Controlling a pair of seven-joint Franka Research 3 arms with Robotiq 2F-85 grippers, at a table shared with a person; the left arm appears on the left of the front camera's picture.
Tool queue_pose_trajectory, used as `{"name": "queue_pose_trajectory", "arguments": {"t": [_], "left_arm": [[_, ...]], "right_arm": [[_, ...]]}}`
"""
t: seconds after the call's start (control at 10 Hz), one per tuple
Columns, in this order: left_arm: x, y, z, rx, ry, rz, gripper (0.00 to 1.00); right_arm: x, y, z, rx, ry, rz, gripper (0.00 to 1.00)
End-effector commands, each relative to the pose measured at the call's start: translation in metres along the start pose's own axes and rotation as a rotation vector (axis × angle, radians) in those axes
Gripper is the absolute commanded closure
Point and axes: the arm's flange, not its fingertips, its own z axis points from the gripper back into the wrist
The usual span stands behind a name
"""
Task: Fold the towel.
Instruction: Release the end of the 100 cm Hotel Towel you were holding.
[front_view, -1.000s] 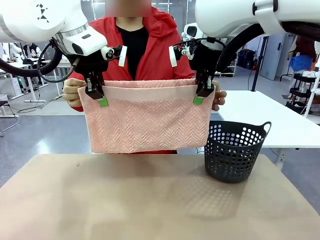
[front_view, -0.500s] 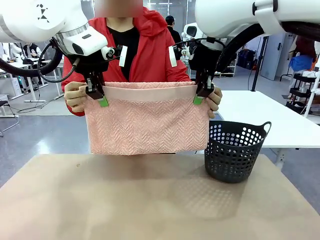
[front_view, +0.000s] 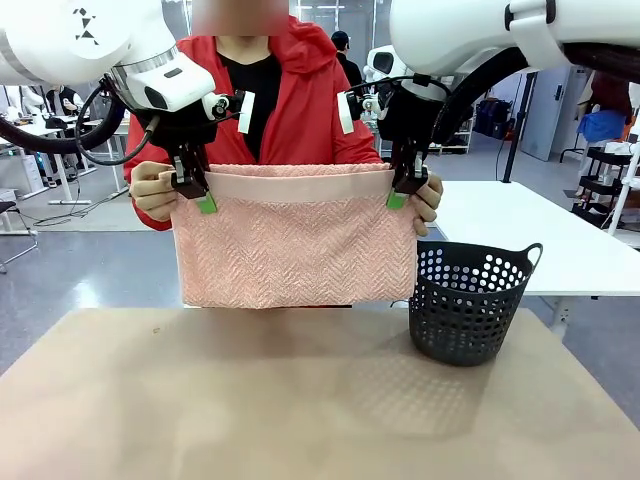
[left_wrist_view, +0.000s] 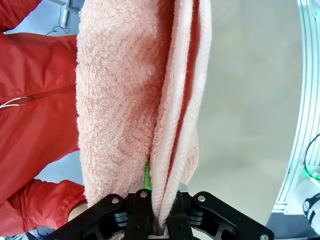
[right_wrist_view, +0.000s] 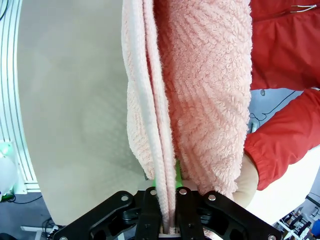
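The pale pink towel (front_view: 296, 245) hangs doubled in the air above the far edge of the table, its smooth band along the top. My left gripper (front_view: 200, 196) is shut on the top left corner and my right gripper (front_view: 402, 193) is shut on the top right corner. The person in a red jacket stands behind it, with one hand (front_view: 152, 190) holding the back layer at the left and the other hand (front_view: 430, 200) at the right. In the left wrist view the towel (left_wrist_view: 145, 115) runs up from between the fingers in folded layers. The right wrist view shows the towel (right_wrist_view: 190, 100) pinched the same way.
A dark perforated basket (front_view: 468, 300) stands on the tan table (front_view: 300, 400) at the right, just beside the towel's lower right corner. A white table (front_view: 530, 235) lies behind it.
The person's hands drew closer in behind the towel's top corners, and the towel's lower edge swayed slightly. Both grippers kept their places and their hold.
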Motion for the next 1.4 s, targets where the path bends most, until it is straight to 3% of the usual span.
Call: {"name": "queue_pose_trajectory", "arguments": {"t": [0.0,0.1,0.2,0.3,0.4,0.5,0.6,0.7,0.8,0.9,1.0,1.1,1.3], "left_arm": [[-0.002,0.001,0.002,0.005,0.003,0.0,1.0],[0.0,0.0,0.0,0.0,0.0,0.0,0.64],[-0.001,-0.002,0.002,0.01,-0.009,0.008,0.57],[-0.002,-0.003,0.013,0.033,-0.036,0.022,0.26],[-0.004,-0.003,0.03,0.07,-0.048,0.027,0.19],[-0.01,-0.002,0.047,0.089,-0.057,0.044,0.0],[-0.016,-0.006,0.065,0.112,-0.083,0.073,0.0],[-0.023,-0.013,0.087,0.136,-0.118,0.125,0.0],[-0.036,-0.021,0.105,0.142,-0.153,0.208,0.13],[-0.059,-0.029,0.125,0.151,-0.189,0.307,0.03],[-0.091,-0.037,0.142,0.189,-0.19,0.442,0.0],[-0.128,-0.048,0.154,0.243,-0.172,0.609,0.0],[-0.173,-0.065,0.163,0.3,-0.173,0.831,0.0]], "right_arm": [[0.0,0.0,0.0,0.0,0.0,0.0,0.96],[-0.004,0.0,0.0,0.007,-0.004,-0.006,0.79],[-0.008,0.002,0.003,0.0,-0.011,-0.017,0.66],[-0.012,0.005,0.012,-0.019,-0.019,-0.026,0.48],[-0.015,0.008,0.024,-0.039,-0.036,-0.038,0.36],[-0.02,0.012,0.038,-0.069,-0.055,-0.051,0.18],[-0.027,0.015,0.053,-0.091,-0.093,-0.082,0.06],[-0.039,0.02,0.075,-0.111,-0.139,-0.142,0.0],[-0.053,0.026,0.097,-0.138,-0.183,-0.212,0.0],[-0.074,0.032,0.119,-0.161,-0.224,-0.308,0.0],[-0.101,0.037,0.138,-0.154,-0.285,-0.453,0.03],[-0.131,0.045,0.151,-0.166,-0.306,-0.617,0.0],[-0.164,0.056,0.162,-0.242,-0.287,-0.816,0.0]]}}
